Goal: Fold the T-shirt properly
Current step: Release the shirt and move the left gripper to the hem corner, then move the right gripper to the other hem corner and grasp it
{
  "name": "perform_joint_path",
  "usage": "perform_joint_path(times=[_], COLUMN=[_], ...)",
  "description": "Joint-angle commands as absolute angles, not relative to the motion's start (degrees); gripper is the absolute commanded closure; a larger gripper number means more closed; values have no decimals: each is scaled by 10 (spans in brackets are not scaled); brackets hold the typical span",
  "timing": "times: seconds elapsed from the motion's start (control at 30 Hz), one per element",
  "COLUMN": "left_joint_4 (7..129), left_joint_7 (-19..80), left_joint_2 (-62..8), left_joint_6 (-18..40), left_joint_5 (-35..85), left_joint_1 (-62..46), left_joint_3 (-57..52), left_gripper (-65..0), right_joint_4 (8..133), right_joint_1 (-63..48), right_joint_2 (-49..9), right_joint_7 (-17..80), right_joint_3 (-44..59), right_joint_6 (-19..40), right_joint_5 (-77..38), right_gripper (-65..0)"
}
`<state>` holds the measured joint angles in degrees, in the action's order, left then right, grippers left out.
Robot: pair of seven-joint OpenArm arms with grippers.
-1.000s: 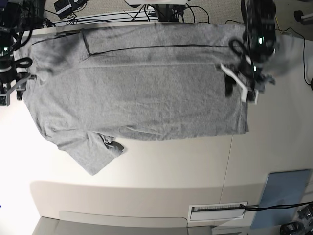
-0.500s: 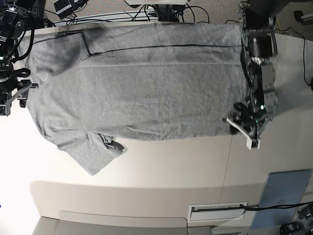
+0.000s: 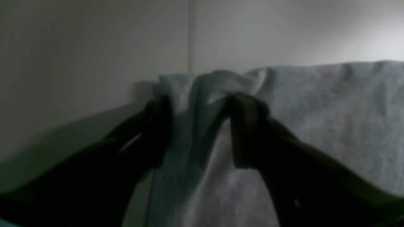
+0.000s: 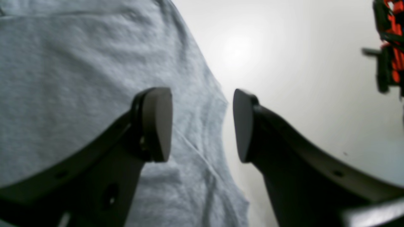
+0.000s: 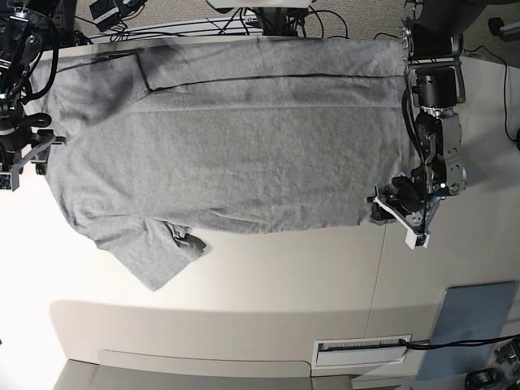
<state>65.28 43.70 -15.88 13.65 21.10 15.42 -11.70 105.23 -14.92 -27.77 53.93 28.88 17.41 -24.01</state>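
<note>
The heather-grey T-shirt (image 5: 244,146) lies spread flat across the table, plain side up, with one sleeve (image 5: 150,252) pointing toward the near edge. My left gripper (image 5: 390,210) is at the shirt's near right hem corner. In the left wrist view (image 3: 202,126) its dark fingers are still open around a bunched fold of the grey cloth (image 3: 331,119), closing. My right gripper (image 5: 28,158) is at the shirt's left end. In the right wrist view (image 4: 202,123) it is open and straddles the shirt's edge (image 4: 63,78), empty.
A blue-grey flat panel (image 5: 471,325) lies at the near right corner. A white slotted plate (image 5: 361,351) sits at the near edge. Cables (image 5: 162,24) run behind the table. A table seam (image 5: 380,268) runs toward the near edge. A red and black object (image 4: 389,47) shows at the right wrist view's far right.
My left arm has moved from the far part of the right hem to its near corner and is still open around it. My right gripper has shifted slightly.
</note>
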Motion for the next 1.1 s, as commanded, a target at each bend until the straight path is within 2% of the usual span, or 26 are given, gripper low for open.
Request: perform_joint_path(times=[0.0, 0.1, 0.13, 0.27, 0.43, 0.63, 0.8, 1.07], left_joint_4=[659, 659, 659, 660, 660, 660, 659, 659], left_joint_7=[444, 436, 435, 435, 437, 438, 440, 442], left_joint_2=[-164, -164, -164, -163, -163, -163, -163, -163], left_joint_6=[140, 133, 123, 110, 124, 132, 132, 132], left_joint_5=[215, 210, 210, 211, 210, 210, 210, 210], left_joint_1=[165, 165, 166, 165, 165, 163, 160, 160], left_joint_3=[-118, -118, -118, -118, -118, -118, -118, -118], left_gripper=[-225, -18, 0, 0, 0, 0, 0, 0], right_joint_4=[1061, 1060, 1060, 1039, 925, 726, 534, 292], right_joint_1=[-144, -144, -144, -114, 10, 209, 358, 489], right_joint_2=[-292, -292, -292, -298, -323, -322, -318, -283], right_joint_7=[525, 507, 493, 471, 471, 476, 468, 372], right_joint_3=[296, 296, 296, 273, 149, 10, -95, -238], right_joint_6=[171, 171, 172, 174, 173, 176, 228, 233], right_joint_5=[-240, -240, -240, -240, -207, -179, -180, -165], right_gripper=[-305, -305, -305, -305, -305, -305, -305, -305])
